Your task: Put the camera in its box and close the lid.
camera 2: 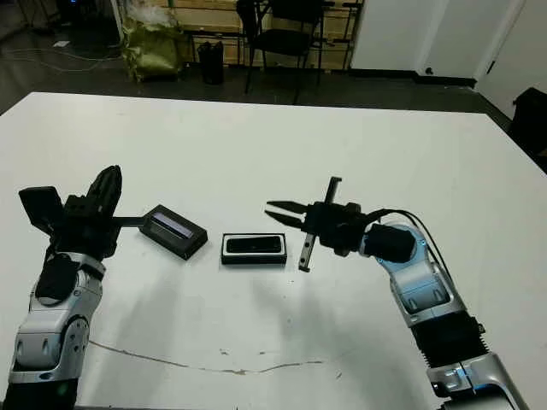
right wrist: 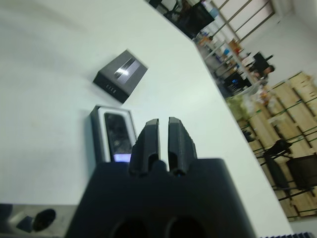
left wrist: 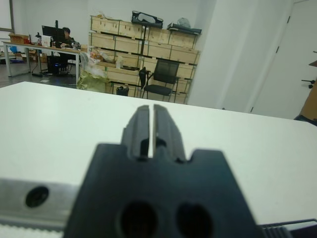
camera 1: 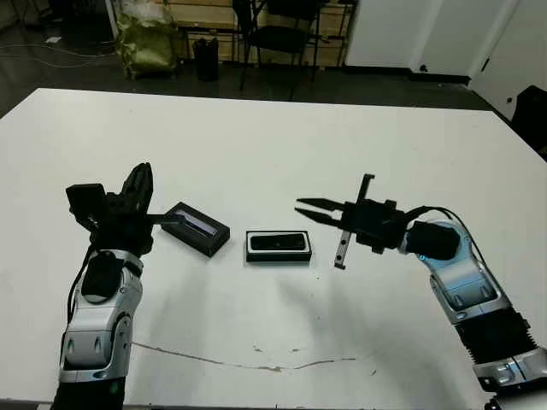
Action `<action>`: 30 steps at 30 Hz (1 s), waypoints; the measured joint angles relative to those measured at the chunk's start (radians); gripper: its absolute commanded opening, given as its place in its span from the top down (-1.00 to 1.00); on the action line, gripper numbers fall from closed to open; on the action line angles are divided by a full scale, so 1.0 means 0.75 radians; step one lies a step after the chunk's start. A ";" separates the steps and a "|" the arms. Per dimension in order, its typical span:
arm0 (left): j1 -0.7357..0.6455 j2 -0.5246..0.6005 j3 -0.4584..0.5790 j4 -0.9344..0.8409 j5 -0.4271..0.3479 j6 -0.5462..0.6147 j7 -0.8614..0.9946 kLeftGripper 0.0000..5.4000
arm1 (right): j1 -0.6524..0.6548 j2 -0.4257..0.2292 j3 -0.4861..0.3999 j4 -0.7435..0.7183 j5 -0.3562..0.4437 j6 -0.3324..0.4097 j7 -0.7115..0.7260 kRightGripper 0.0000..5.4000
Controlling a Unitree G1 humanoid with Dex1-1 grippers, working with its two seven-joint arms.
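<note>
Lying near the middle of the frame on the smooth white desk (camera 1: 273, 137) is one shallow rectangular box (camera 1: 279, 247), black outside with a white lining showing as a thin border; one flat, glossy black camera (camera 1: 278, 243) with rounded ends sits inside it, filling most of the tray; just left of the box, apart from it and turned at a slant, rests one black rectangular lid (camera 1: 197, 228) with a shiny bluish-grey strip along its top face. A thin dark crack or scuff line runs across the desk surface in the lower middle of the frame.

There are two arms, each grey-shelled metal with black hardware; the left gripper (camera 1: 138, 186) stands at the left of the frame, left of the lid, its ridged black jaws pointing up the picture and pressed almost together with only a hairline slit between them, holding nothing; the right gripper (camera 1: 309, 210) hangs right of centre, just right of the box and above the desk, its two tapered black jaws pointing left toward the box, parted by a narrow gap, holding nothing.
</note>
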 measured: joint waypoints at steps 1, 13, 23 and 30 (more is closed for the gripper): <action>0.000 0.000 -0.001 -0.001 0.001 0.000 0.001 1.00 | 0.000 0.001 0.011 0.020 -0.011 -0.004 -0.001 0.99; 0.005 0.000 -0.003 -0.013 -0.002 0.011 0.005 1.00 | -0.002 0.050 0.083 0.219 -0.126 -0.091 -0.090 0.99; 0.006 -0.001 -0.003 -0.014 -0.003 0.012 0.005 1.00 | -0.008 0.051 0.099 0.289 -0.183 -0.096 -0.098 0.99; 0.006 -0.001 -0.003 -0.017 -0.007 0.012 0.005 1.00 | -0.010 0.047 0.099 0.282 -0.192 -0.045 -0.100 0.99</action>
